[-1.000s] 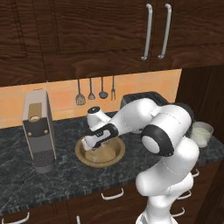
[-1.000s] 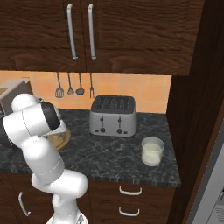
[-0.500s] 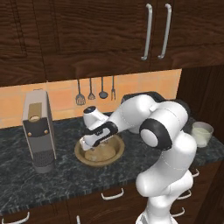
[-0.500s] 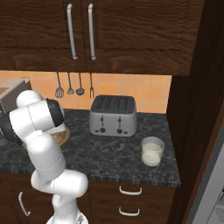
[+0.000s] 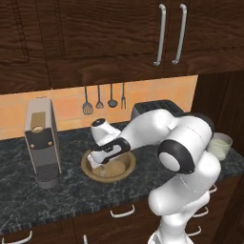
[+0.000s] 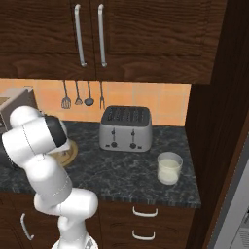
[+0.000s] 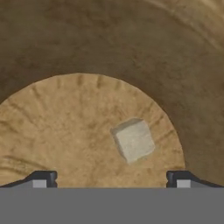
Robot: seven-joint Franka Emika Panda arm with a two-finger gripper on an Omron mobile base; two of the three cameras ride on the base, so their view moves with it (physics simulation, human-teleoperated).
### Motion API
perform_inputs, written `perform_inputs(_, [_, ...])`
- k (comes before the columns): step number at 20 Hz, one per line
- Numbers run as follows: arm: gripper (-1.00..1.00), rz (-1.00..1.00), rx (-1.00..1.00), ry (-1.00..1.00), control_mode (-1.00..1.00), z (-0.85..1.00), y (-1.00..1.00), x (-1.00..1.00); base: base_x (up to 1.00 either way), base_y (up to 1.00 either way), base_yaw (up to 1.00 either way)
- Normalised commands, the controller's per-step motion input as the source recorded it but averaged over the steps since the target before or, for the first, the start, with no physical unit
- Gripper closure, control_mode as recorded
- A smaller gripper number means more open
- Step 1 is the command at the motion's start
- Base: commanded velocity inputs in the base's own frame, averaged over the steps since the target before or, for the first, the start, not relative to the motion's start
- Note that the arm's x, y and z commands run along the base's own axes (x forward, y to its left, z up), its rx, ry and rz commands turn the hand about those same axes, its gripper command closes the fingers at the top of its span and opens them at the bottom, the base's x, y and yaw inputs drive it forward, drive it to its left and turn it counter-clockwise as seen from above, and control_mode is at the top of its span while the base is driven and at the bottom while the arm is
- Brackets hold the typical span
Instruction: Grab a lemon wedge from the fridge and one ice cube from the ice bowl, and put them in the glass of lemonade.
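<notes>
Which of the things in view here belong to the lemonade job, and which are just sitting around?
Belongs to the job:
- ice bowl, with the open pincer down inside it
- ice cube on the bowl's floor, not yet gripped
- glass of lemonade

Just lying about:
- toaster
- coffee machine
- hanging utensils

A silver four-slot toaster is set near the back edge of the dark speckled stone counter, below four dark utensils hung on the orange tiled backsplash. A tall grey coffee machine with a brown top is placed toward the counter's left end. Dark wood wall cabinets with long silver handles are mounted above, and dark wood drawers with silver pulls are fitted under the counter's front edge.
</notes>
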Motion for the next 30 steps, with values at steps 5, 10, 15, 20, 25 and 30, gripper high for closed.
perform_inputs(5, [-1.0,0.0,0.0,0.0,-1.0,0.0,-0.05,0.1,0.0,0.0,0.0])
perform_inputs(10, [-1.0,0.0,0.0,-0.01,-1.0,-0.08,0.0,0.37,0.0,0.0,0.0])
perform_inputs(15, [-1.0,0.0,0.0,0.0,-1.0,-0.06,0.0,0.34,0.0,0.0,0.0])
perform_inputs(20, [-1.0,0.0,-0.01,0.0,-1.0,-0.13,0.07,0.12,0.0,0.0,0.0])
perform_inputs(25, [1.0,0.0,-0.02,0.0,-1.0,-0.22,0.13,0.0,0.0,0.0,0.0])
perform_inputs(30, [1.0,0.0,0.0,0.0,-1.0,-0.11,0.05,0.0,0.0,0.0,0.0])
